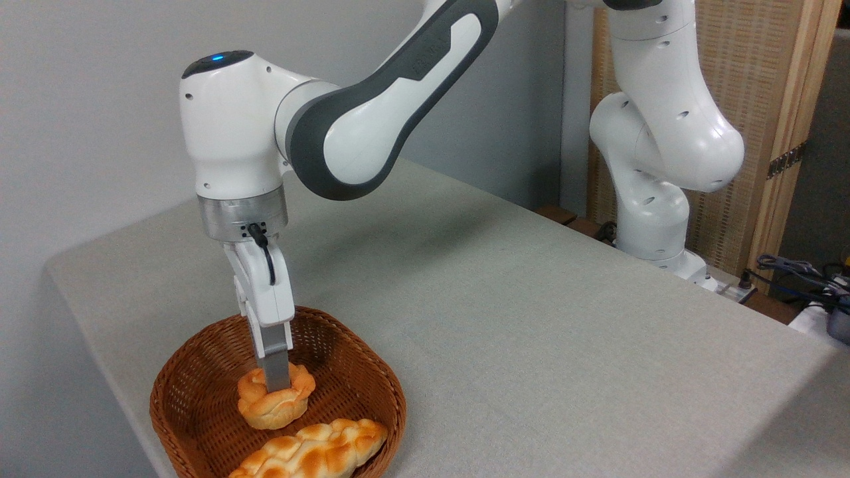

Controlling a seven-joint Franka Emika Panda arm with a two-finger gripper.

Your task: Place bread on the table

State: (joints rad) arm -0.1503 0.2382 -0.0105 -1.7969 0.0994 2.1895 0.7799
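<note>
The bread (275, 405), a small round golden bun with a knotted top, sits inside the brown wicker basket (199, 372) at the table's front left. My gripper (276, 384) reaches straight down into the basket and is closing on the bread. The near finger (274, 362) presses into the bun's top, and the dough bulges on either side of it. The far finger is hidden behind the near one. The bun's underside is at or just above the basket floor. The table (498, 318) is covered in light grey-beige cloth.
A longer golden braided loaf (319, 451) lies in the basket in front of the bun, close under it. The arm's base (657, 232) stands at the table's far right edge, with cables (797, 272) beyond it. Bare cloth stretches right of the basket.
</note>
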